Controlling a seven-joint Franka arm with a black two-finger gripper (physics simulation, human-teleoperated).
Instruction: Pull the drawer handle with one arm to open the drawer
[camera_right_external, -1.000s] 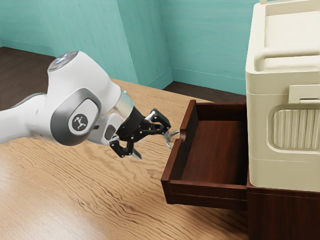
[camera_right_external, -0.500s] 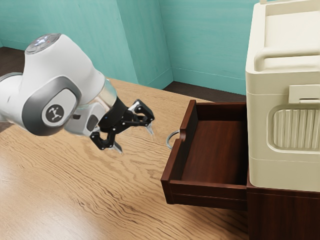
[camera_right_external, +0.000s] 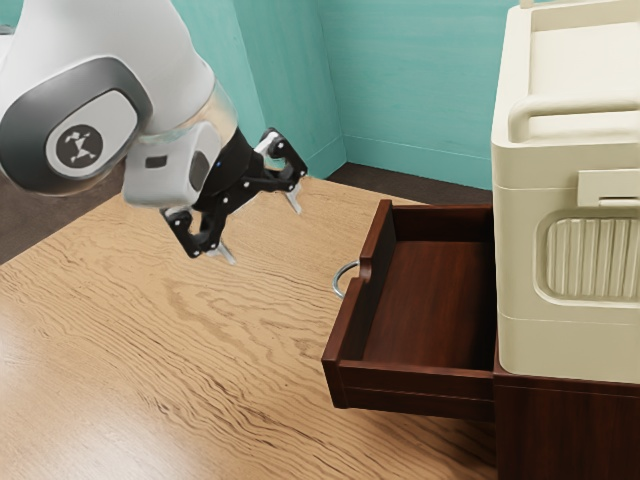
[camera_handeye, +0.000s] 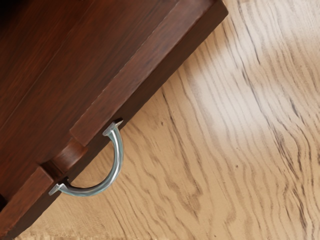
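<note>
and i've got my gripper (camera_right_external: 264, 232) well apart from the handle (camera_handeye: 119, 155), fingers (camera_right_external: 294, 203) spread wide on nothing, presumably because the drawer (camera_right_external: 430, 300), jutting far out of its cabinet (camera_right_external: 560, 430), needs no more pull.

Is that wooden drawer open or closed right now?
Open: the drawer juts out from the cabinet beneath the cream box, its inside floor in plain sight and its metal handle well out over the table.

Soft, pale glare brightens the wooden tabletop (camera_right_external: 90, 385).
</note>
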